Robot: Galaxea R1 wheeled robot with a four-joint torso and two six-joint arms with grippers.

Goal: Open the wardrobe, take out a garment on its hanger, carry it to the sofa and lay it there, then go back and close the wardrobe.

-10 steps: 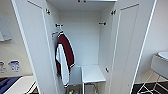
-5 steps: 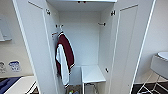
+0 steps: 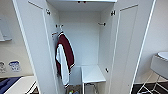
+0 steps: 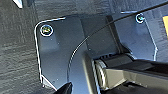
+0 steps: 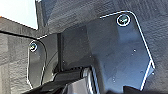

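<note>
Wardrobe [image 3: 82,45] stands open

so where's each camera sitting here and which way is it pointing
Head view: high on the robot, facing forward and a little down into the open wardrobe, where a maroon jacket hangs at the left beside a low white shelf; no part of the robot's body is seen.
Left wrist view: on the left arm, aimed down at the dark carpet; the robot's dark plate and jointed bar show.
Right wrist view: on the right arm, aimed down at dark carpet too; same plate and bar.
Shared: both wrist views show carpet and robot hardware.
</note>
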